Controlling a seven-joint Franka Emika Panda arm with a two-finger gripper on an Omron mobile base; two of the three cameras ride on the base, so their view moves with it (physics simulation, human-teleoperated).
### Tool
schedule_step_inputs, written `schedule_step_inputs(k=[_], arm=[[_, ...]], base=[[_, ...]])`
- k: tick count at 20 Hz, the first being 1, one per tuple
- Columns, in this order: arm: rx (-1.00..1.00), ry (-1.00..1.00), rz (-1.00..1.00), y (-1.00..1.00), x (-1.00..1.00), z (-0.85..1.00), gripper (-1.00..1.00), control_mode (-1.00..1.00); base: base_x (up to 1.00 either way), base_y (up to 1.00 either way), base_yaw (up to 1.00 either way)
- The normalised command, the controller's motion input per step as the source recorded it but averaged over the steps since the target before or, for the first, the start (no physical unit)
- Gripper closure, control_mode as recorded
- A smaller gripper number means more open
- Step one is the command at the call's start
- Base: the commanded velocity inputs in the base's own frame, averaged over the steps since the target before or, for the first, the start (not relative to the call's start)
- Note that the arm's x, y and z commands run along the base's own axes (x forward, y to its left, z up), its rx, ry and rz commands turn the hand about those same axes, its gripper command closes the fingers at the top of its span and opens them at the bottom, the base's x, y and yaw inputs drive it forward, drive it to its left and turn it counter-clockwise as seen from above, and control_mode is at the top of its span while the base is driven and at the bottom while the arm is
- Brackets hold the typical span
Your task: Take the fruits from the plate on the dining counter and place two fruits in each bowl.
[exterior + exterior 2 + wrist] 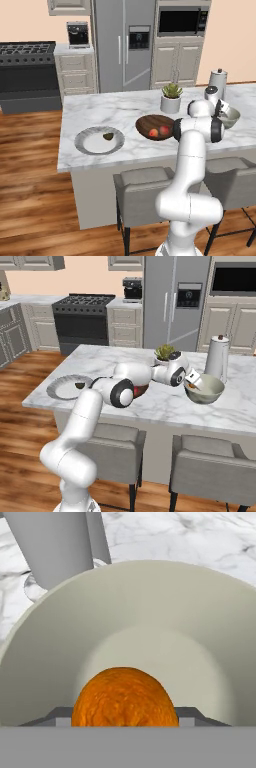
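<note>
On the left of the dining counter [100,160] sits the plate [85,136], with only the dark olive-green fruit [107,135] left on it; just to its right the dark brown wooden bowl [146,122] already carries two reddish fruits [158,131]; further right a small potted plant [171,97] stands behind it; at the far right the gripper [196,382] hangs over the pale grey-green bowl [212,390], its jaws clamped on the orange fruit [124,697]. From the hand view the fruit sits above the cream inside of the bowl, near the middle. The step in hand looks like the release; it would go best with the hand lowered close to the bowl floor before the jaws part, so the round fruit does not bounce or roll over the rim; a straight lift afterwards should clear the wall and the tall grey canister [218,358] just behind.
</note>
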Motion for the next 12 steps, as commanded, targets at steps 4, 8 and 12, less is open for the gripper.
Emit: schedule_step_inputs(k=[4,8,12], arm=[[0.00,0.02,0.00,-0.02,0.01,-0.12,1.00,-1.00],[0.00,0.01,0.00,-0.10,0.00,-0.18,1.00,-1.00],[0.00,0.06,0.00,0.00,0.00,-0.16,1.00,-1.00]], base=[[0.00,0.00,0.00],[0.00,0.00,0.00],[0.00,0.00,0.00]])
